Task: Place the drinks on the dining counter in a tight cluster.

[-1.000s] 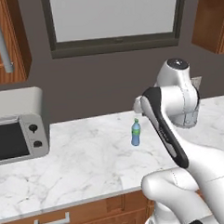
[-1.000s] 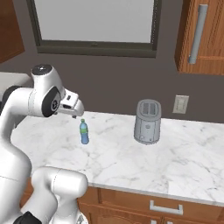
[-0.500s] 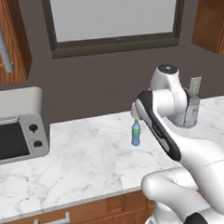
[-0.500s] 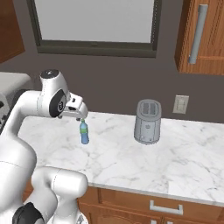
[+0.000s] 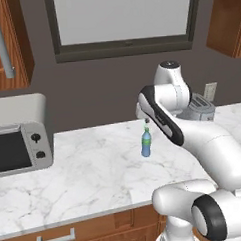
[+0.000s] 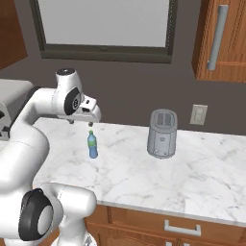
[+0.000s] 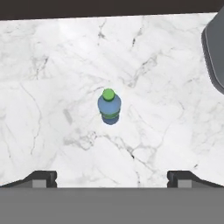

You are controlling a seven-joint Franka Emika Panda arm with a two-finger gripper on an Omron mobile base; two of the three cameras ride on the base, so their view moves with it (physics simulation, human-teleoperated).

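I am finding no lettering, brand, number or sign that I can read anywhere in front of me. The small blue water bottle is showing only a plain green band around its middle, with no words on it that I can make out. The microwave is showing two round knobs with no legible markings, and the grey toaster is carrying no mark I can read.
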